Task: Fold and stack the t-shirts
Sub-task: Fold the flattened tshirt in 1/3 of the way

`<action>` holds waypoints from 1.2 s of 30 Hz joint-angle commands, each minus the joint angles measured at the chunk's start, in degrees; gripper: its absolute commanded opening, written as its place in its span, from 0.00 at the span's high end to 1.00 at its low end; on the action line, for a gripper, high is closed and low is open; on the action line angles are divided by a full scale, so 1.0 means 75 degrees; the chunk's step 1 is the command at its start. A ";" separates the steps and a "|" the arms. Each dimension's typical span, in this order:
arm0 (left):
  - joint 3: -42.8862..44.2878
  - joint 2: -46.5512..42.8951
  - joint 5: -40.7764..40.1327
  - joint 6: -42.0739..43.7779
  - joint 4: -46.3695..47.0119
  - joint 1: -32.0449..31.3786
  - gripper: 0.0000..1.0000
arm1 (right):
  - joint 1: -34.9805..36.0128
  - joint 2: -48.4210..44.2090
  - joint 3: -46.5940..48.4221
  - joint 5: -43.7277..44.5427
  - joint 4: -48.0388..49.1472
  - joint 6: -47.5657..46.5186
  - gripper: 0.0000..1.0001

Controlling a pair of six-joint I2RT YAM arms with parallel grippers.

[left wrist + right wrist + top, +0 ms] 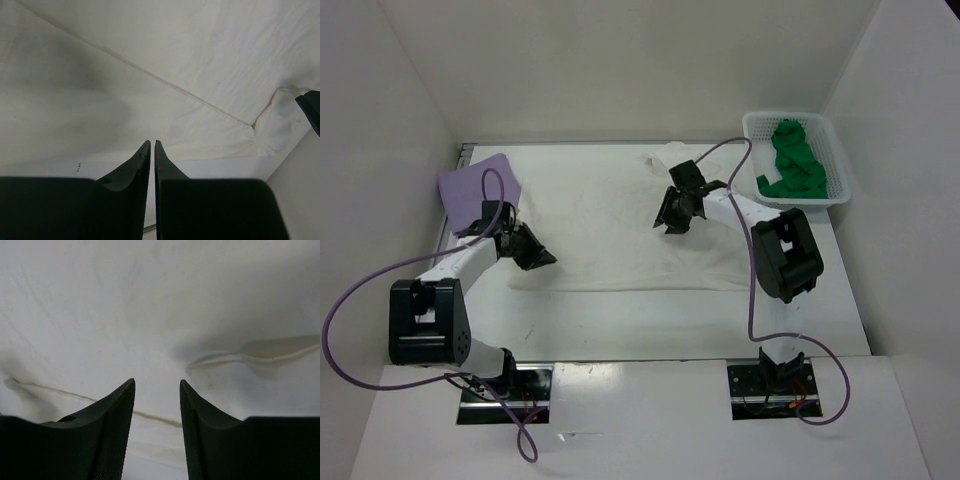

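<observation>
cream t-shirt (610, 222) spread flat, green t-shirt (791, 160) in basket (840, 162)

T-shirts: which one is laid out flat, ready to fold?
The cream white t-shirt, spread open in the middle. The lavender t-shirt lies compact at the far-left corner, and the green t-shirt is bunched in the basket.

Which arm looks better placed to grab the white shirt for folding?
Probably the right. The right gripper is open and sits directly over the cream shirt. The left gripper is shut, at the shirt's left edge.
</observation>
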 commanded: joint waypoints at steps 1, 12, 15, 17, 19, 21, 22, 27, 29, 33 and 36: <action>0.0448 -0.0513 -0.0311 0.0022 0.0016 -0.0368 0.87 | -0.0016 -0.1022 0.0112 0.0640 -0.0086 -0.0426 0.53; 0.0932 0.1102 -0.0909 -0.0468 0.0274 -0.2551 0.86 | -0.0016 -0.2548 -0.3508 0.0197 0.0861 0.0311 1.00; 0.0615 0.1595 -0.0804 -0.0539 0.0356 -0.2445 0.89 | -0.0016 -0.2384 -0.3592 0.0348 0.0700 0.0312 1.00; 0.0311 0.1747 -0.0804 -0.0620 0.0356 -0.2177 0.92 | -0.0016 -0.2313 -0.3708 0.0453 0.0698 0.0311 1.00; 0.0065 0.1678 -0.0710 -0.0691 0.0356 -0.2105 0.92 | -0.0016 -0.2313 -0.4024 0.0454 0.0628 0.0404 1.00; -0.0263 0.1444 -0.0640 -0.0691 0.0204 -0.1907 0.92 | -0.0016 -0.2523 -0.4550 0.0280 0.0710 0.0580 1.00; -0.0369 0.1269 -0.0535 -0.0691 0.0122 -0.1906 0.91 | 0.0054 -0.2594 -0.4727 0.0197 0.0779 0.0708 1.00; -0.1364 0.0672 -0.0032 -0.0773 -0.0066 -0.1906 0.91 | 0.0253 -0.3787 -0.6167 -0.0038 0.0734 0.1341 1.00; -0.2102 0.0343 0.0459 -0.0844 -0.0136 -0.1906 0.89 | 0.0324 -0.4616 -0.6636 -0.0259 0.0465 0.1623 1.00; -0.2678 -0.0780 0.0849 -0.1125 -0.0707 -0.2059 0.88 | 0.0406 -0.6143 -0.7084 -0.0611 0.0089 0.2162 1.00; -0.1654 -0.1273 0.0849 -0.0880 -0.1492 -0.1824 0.84 | 0.0406 -0.6262 -0.6431 -0.0717 -0.0098 0.2047 0.94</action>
